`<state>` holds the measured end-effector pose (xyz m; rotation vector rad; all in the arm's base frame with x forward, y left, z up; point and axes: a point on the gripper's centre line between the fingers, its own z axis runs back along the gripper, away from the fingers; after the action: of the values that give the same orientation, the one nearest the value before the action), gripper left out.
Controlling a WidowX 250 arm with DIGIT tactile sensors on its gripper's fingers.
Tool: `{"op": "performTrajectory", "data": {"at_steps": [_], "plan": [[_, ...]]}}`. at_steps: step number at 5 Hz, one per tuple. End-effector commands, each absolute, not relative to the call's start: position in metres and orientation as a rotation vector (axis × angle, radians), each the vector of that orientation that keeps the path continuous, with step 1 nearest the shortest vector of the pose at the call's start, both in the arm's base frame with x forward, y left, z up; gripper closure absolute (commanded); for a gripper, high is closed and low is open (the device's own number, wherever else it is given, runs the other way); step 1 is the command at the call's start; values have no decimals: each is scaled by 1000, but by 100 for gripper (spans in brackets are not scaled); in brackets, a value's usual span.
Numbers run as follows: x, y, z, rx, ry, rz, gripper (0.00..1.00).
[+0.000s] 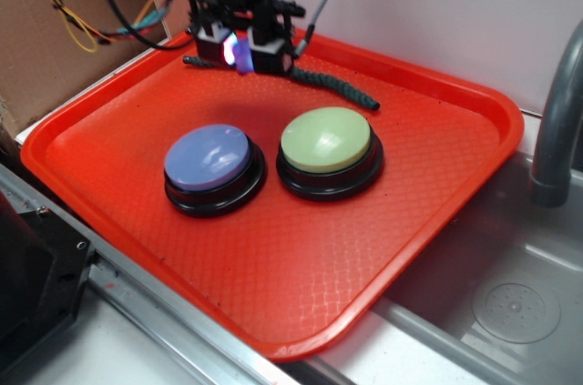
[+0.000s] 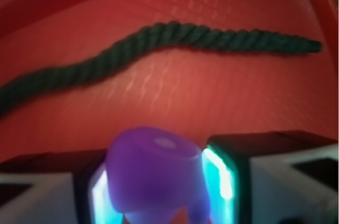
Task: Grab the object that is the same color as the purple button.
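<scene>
Gripper (image 2: 153, 192) pinching the purple rubbery lump (image 2: 151, 173) at the red tray's (image 1: 437, 221) far edge beside the green rope (image 2: 159, 44); grasp looks made, next a straight lift clear

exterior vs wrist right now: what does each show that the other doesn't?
Exterior only: the purple button and the green button side by side on the tray, a sink to the right, cardboard and cables behind the arm.

Wrist only: a close look at the fingers, pressed against both sides of the purple object, with the object's rounded shape clear.

Both: the red tray, the dark green rope lying on it, and the gripper shut on the purple object, which is only a small glimpse in the exterior view.
</scene>
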<state>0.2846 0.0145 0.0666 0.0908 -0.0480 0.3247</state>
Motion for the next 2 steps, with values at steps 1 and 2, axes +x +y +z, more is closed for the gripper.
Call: {"op": "performTrajectory", "data": {"at_steps": [1, 2], "plan": [[229, 11, 144, -30, -157, 284, 100], [205, 14, 162, -59, -222, 299, 100]]}}
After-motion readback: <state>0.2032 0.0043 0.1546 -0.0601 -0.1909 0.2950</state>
